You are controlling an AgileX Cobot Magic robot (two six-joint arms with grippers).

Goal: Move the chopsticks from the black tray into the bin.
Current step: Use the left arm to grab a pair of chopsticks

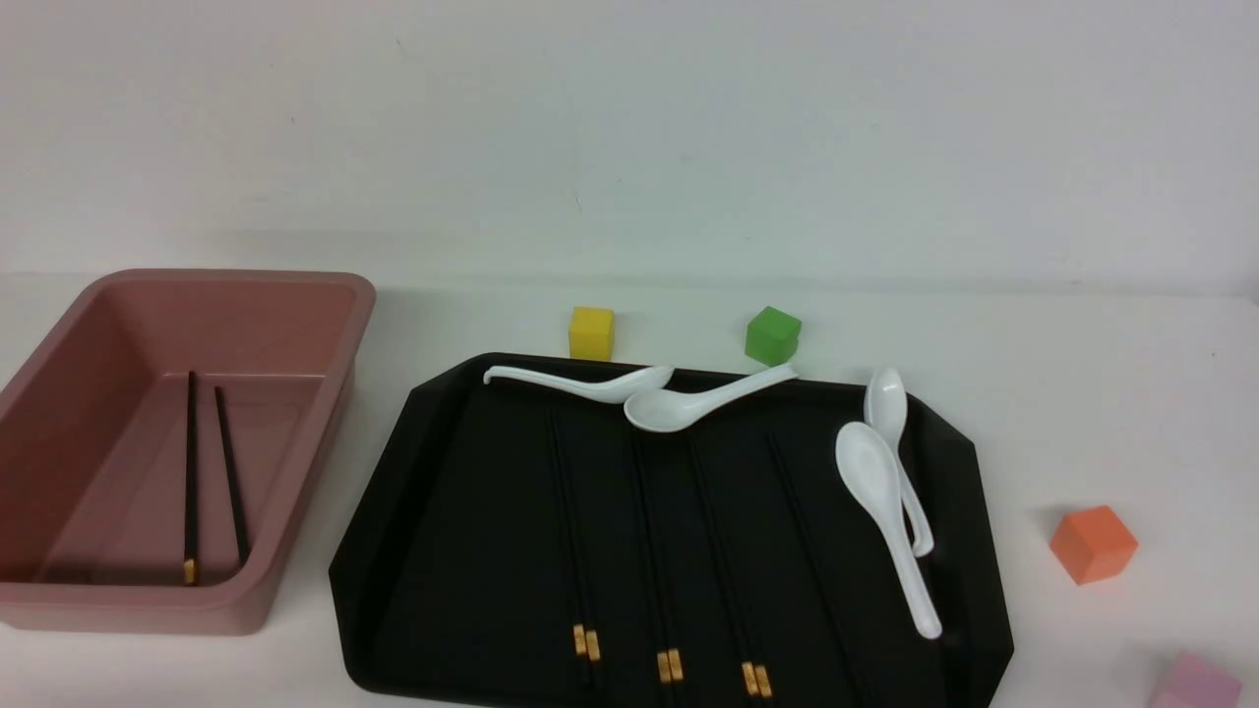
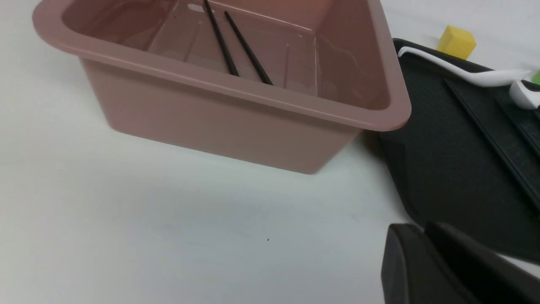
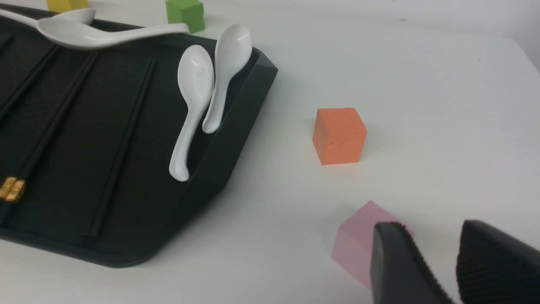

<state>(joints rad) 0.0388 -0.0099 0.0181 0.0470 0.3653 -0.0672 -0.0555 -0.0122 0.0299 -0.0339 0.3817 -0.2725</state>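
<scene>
on the white table [image 1: 1082, 393], left side: the bin [image 1: 128, 595], a deep dusty-pink tub, stands just left of the black tray, with a narrow strip of table between them.
bin contents: one pair of chopsticks [image 1: 190, 472] lies on the floor of the tub, running near to far, the two sticks slightly apart; one gold band shows at the near end.
centre: the black tray [image 1: 462, 521], wide and flat with cut-off corners.
tray contents: three more pairs [image 1: 575, 531] lie side by side, running near to far, gold bands at their near ends; a fourth set of sticks [image 1: 802, 521] lies to their right, no band visible.
white spoons: two far spoons [image 1: 580, 382] rest along the tray's far rim, bowls touching; two right spoons [image 1: 880, 492] lean on its right rim.
cubes: yellow cube [image 1: 591, 332] and green cube [image 1: 772, 335] just beyond the tray; orange cube [image 1: 1093, 543] and pink cube [image 1: 1195, 683] to its right.
left gripper [image 2: 417, 230]: seen only by its wrist camera, fingers pressed together, holding nothing, over bare table near the bin.
right gripper [image 3: 432, 236]: seen only by its wrist camera, fingers spread with an empty gap, beside the pink cube, well apart from the tray.
</scene>
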